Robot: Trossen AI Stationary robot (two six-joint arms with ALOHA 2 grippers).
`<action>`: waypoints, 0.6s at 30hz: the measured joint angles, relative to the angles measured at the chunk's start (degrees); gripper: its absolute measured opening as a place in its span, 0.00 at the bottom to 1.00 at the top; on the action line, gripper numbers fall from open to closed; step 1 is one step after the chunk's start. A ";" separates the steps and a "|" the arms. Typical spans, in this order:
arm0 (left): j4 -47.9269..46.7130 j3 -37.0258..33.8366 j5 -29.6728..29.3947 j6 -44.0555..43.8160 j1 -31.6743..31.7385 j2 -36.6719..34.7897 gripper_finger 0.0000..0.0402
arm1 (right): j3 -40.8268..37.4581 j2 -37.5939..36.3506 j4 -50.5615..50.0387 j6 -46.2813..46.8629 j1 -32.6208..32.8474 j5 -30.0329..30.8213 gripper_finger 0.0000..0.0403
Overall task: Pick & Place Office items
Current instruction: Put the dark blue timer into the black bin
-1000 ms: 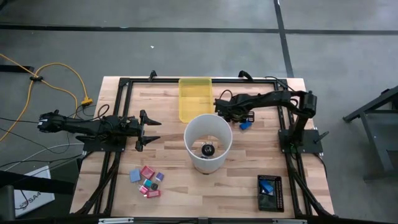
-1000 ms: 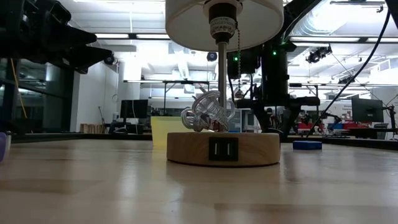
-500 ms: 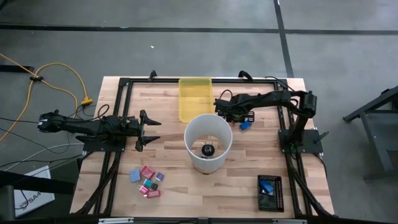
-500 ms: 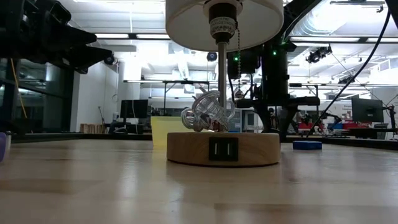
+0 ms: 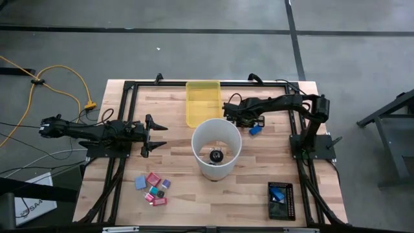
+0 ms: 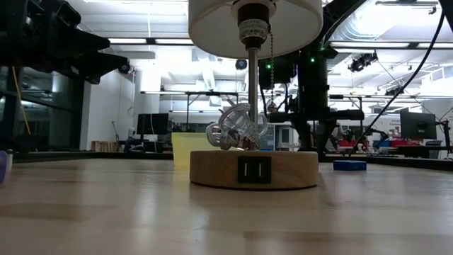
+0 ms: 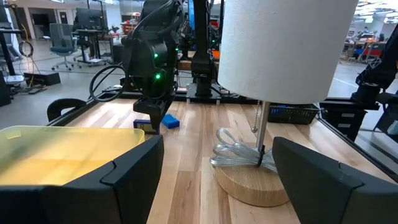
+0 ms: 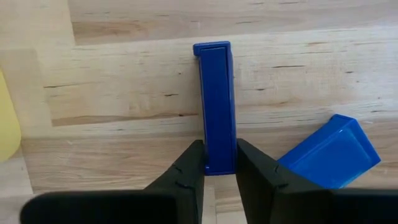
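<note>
My right gripper (image 5: 240, 118) is at the far middle of the table, to the right of the yellow tray (image 5: 202, 102), behind and right of a white-shaded lamp (image 5: 216, 147). It is shut on a narrow bright-blue piece (image 8: 214, 106). A second bright-blue piece (image 8: 329, 152) lies flat on the wood just beside it and also shows in the high view (image 5: 255, 130). My left gripper (image 5: 155, 134) is open and empty at the table's left, pointing toward the lamp. Several tiny pink, red, purple and light-blue pieces (image 5: 153, 188) lie in a cluster at the near left. My right gripper pinches the narrow blue piece between its two fingers, on the piece's two long sides at one end (image 8: 216, 163). The fingers come from above, pointing down at the table. The rest of the piece sticks out beyond the fingertips. I cannot tell whether it is clear of the wood.
The lamp stands mid-table on a round wooden base (image 6: 253, 168) with a coiled clear cord (image 7: 239, 155). A black mesh basket (image 5: 281, 200) holding a blue thing sits at the near right. Black frame rails run along the table's edges.
</note>
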 joint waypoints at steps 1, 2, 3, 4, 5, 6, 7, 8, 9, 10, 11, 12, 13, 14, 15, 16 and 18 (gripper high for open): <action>0.00 0.00 0.00 0.02 0.00 0.00 0.73 | 0.00 0.00 0.00 0.00 0.00 0.00 0.16; 0.01 -0.02 0.00 0.02 0.00 0.00 0.73 | 0.00 0.00 0.00 0.00 0.00 0.00 0.16; 0.00 0.00 0.00 0.01 0.00 0.00 0.73 | 0.00 0.00 0.00 0.00 0.00 0.00 0.16; 0.00 -0.01 0.00 0.02 0.00 0.00 0.73 | 0.00 0.00 0.00 0.01 0.00 0.00 0.16; 0.00 0.00 0.00 0.00 0.00 0.00 0.73 | 0.00 0.00 0.00 0.02 0.00 0.00 0.16; 0.00 0.00 0.00 0.02 0.00 0.00 0.73 | 0.00 0.00 0.00 0.02 0.00 0.00 0.16; 0.00 0.00 0.00 0.02 0.00 0.00 0.73 | 0.00 0.00 0.00 0.02 0.00 0.07 0.16; 0.00 0.00 0.00 0.02 0.00 0.00 0.73 | 0.00 0.00 0.01 0.02 0.01 0.23 0.15; 0.00 0.00 0.00 0.02 0.00 0.00 0.73 | 0.00 0.00 0.02 0.02 0.01 0.50 0.15; 0.00 -0.02 0.00 0.02 0.00 0.00 0.73 | 0.00 0.00 0.05 0.02 0.01 0.84 0.15; 0.00 0.00 0.00 0.02 0.00 0.00 0.73 | 0.00 0.00 0.09 0.02 0.00 1.31 0.15; 0.01 0.00 0.00 0.02 0.00 0.00 0.73 | 0.00 0.00 0.09 0.02 0.00 1.65 0.15; 0.00 0.00 0.00 0.01 0.00 0.00 0.73 | 0.00 0.00 0.09 0.02 0.00 1.75 0.15; 0.00 -0.01 0.00 0.02 0.00 0.00 0.73 | 0.00 0.00 0.09 0.02 0.00 1.73 0.15; 0.00 0.00 0.00 0.02 0.00 0.00 0.73 | 0.00 -0.06 0.11 -0.03 0.00 1.75 0.15; 0.00 0.00 0.00 0.00 0.00 0.00 0.73 | 0.00 -0.23 0.11 -0.06 0.00 1.74 0.15; 0.00 0.00 0.00 0.02 0.00 0.00 0.73 | 0.00 -0.68 0.14 -0.12 0.00 1.83 0.15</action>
